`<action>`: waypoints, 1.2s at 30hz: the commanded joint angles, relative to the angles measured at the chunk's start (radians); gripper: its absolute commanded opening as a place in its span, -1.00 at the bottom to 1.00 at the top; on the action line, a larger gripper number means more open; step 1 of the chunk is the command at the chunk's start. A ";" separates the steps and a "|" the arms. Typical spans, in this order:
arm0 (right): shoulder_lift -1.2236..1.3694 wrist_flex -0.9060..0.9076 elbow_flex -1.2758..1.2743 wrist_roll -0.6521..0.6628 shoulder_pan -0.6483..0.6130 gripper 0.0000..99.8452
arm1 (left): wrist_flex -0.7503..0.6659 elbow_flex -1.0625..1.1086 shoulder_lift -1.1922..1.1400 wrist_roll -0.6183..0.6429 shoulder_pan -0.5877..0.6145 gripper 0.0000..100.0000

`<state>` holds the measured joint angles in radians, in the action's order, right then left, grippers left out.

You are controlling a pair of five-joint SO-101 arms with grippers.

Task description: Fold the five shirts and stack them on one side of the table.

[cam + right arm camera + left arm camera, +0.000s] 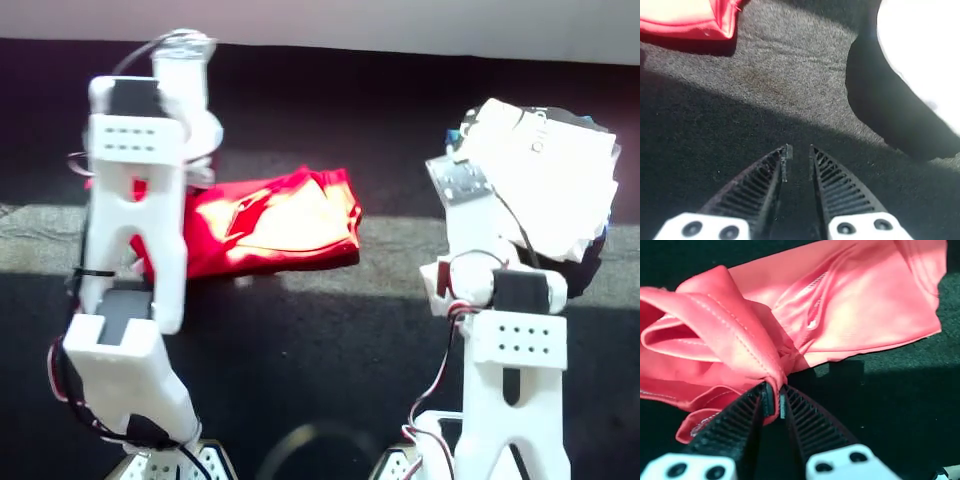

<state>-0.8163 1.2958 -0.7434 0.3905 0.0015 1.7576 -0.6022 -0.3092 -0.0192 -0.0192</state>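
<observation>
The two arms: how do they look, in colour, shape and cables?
The left arm and the right arm are white blocky plastic with black motors and rows of small holes. Thin red, white and black wires loop near their bases. The left end effector and the right end effector each have two black ribbed fingers on white mounts with screw holes.

A robot test bench, I'd say, more lab than home — my white printed left arm (130, 200) and right arm (515, 350) stand on a dark felt-like surface (330, 350), a pale wall (400, 18) behind.
</observation>
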 commanded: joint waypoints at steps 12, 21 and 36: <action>-0.251 -0.067 -0.262 -0.002 0.087 -0.87 | -0.262 -0.143 -0.213 0.060 -0.387 -0.98; -0.263 -0.067 -0.300 -0.002 0.082 -0.87 | -0.270 -0.424 -0.489 0.058 -0.414 -0.71; 0.096 -0.269 -0.050 -0.183 -0.194 -0.67 | 0.031 -0.829 -0.323 0.057 -0.124 -0.68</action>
<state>-0.8838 1.0518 -0.9536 0.2631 -0.1043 1.7791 -1.4937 -0.7633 0.0345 -0.2371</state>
